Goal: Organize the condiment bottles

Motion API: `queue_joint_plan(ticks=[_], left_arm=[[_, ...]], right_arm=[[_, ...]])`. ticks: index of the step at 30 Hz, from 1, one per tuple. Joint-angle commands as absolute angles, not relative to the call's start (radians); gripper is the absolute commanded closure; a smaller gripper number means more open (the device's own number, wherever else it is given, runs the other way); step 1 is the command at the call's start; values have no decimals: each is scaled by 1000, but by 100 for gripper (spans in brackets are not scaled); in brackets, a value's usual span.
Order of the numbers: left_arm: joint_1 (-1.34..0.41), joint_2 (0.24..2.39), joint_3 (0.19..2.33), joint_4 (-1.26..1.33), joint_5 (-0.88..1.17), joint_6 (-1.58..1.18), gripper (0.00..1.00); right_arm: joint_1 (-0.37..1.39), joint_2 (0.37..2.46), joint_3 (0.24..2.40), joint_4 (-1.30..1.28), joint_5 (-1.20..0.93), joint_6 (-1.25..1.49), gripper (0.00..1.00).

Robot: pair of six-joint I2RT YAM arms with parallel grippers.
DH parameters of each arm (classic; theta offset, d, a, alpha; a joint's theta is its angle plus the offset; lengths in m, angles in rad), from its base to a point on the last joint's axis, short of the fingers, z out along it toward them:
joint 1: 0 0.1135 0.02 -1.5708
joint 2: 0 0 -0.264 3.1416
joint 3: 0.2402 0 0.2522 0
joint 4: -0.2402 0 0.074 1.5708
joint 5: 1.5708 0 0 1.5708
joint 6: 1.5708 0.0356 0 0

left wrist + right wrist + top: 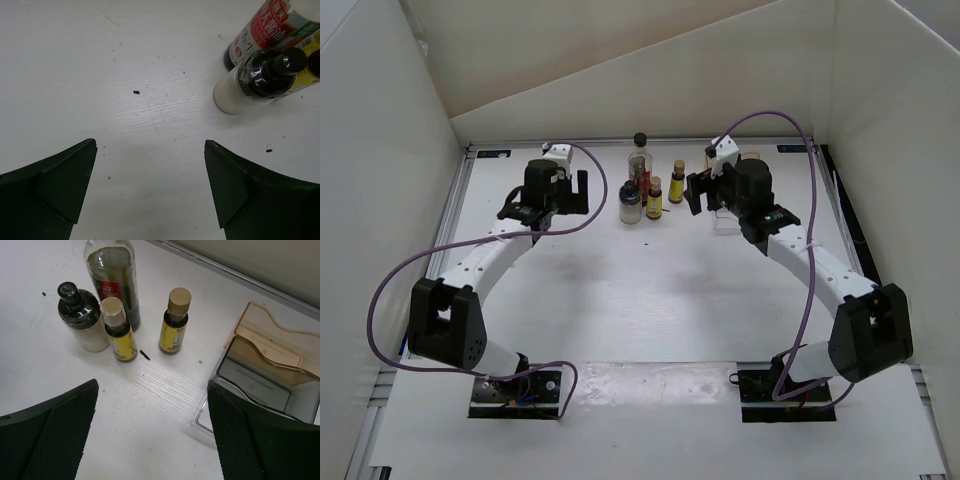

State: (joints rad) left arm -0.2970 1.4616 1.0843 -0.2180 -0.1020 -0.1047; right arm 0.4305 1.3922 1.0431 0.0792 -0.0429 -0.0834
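Note:
The four bottles stand together at the back middle of the table. The tall clear bottle (640,160) has a round black cap and a red label (112,275). The squat black-capped jar (630,206) stands in front of it (82,317). Two small yellow-amber bottles (654,198) (677,181) stand to its right (119,330) (175,322). My left gripper (578,192) is open and empty over bare table (150,144), left of the jar (255,82). My right gripper (696,192) is open and empty (152,384), just right of the bottles.
A clear rack with a brown lid (270,365) stands to the right of the bottles, close to my right finger, and is mostly hidden under the right arm in the top view. White walls enclose the table at the back and on both sides.

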Motion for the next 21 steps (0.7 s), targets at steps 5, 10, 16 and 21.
queue_joint_plan(ticks=[5, 10, 16, 21], left_arm=[[-265, 1410, 1062, -137, -43, -103, 0], [-236, 1485, 1130, -172, -3, -111, 0], [-239, 1483, 1094, -72, 28, -49, 0], [-236, 1503, 1112, -57, 35, -18, 0]], right_arm=[[425, 1445, 1088, 155, -51, -133, 10], [425, 1520, 1080, 247, -47, -183, 10], [417, 1613, 1111, 317, -61, -218, 10], [400, 1683, 1164, 356, -92, -227, 10]])
